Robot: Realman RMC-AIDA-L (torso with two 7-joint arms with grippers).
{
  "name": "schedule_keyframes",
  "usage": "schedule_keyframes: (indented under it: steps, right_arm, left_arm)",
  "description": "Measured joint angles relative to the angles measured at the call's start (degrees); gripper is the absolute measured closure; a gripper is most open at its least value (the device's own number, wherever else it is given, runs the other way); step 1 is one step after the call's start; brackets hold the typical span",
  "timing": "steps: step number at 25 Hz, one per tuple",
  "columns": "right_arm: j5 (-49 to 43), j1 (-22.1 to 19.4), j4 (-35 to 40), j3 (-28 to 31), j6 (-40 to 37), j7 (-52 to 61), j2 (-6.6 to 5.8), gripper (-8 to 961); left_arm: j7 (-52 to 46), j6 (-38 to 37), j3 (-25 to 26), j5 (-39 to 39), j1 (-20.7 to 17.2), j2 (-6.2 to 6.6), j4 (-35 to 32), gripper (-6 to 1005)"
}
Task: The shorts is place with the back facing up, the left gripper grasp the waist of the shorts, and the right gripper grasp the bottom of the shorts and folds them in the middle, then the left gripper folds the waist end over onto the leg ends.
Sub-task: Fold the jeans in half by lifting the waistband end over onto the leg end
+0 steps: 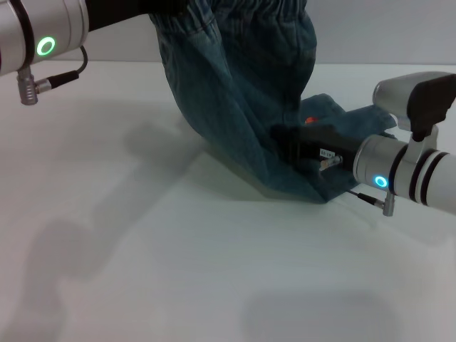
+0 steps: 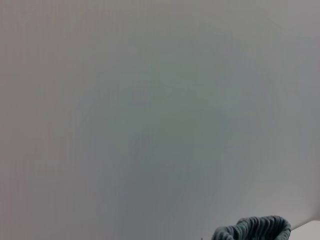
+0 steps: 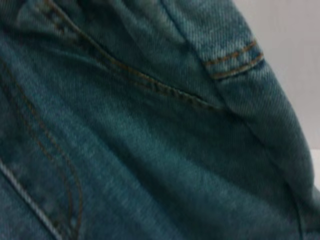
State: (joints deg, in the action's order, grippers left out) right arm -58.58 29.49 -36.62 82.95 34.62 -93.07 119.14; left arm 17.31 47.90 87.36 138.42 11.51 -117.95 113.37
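Observation:
The blue denim shorts (image 1: 235, 92) hang in a slanted sheet from the top of the head view down to the table at right of centre. Their gathered waist (image 1: 256, 13) is lifted high, and my left gripper (image 1: 167, 8), on the green-ringed arm, is shut on it at the picture's upper edge. A bit of that ruffled waist (image 2: 255, 229) shows in the left wrist view. My right gripper (image 1: 288, 146), on the blue-ringed arm, sits low at the table, shut, with its tip in front of the denim. The right wrist view is filled with denim (image 3: 150, 150) and a stitched hem (image 3: 232, 60).
The white table (image 1: 142, 249) stretches left of and in front of the shorts, crossed by arm shadows. A cable and connector (image 1: 32, 87) dangle under the left arm. A small red print (image 1: 310, 120) shows on the leg lying flat behind the right gripper.

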Motion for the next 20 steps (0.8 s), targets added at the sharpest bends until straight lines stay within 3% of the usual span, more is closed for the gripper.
schedule_keyframes:
  steps: [11, 20]
  right_arm:
    - [-2.06, 6.42, 2.79, 1.55, -10.87, -2.32, -1.09, 953]
    - [-1.9, -0.12, -0.63, 0.58, -9.42, -2.14, 0.16, 953]
  left_arm:
    - [0.01, 0.02, 0.04, -0.64, -0.6, 0.09, 1.33, 894]
    - [0.06, -0.51, 0.44, -0.64, -0.6, 0.09, 0.88, 893]
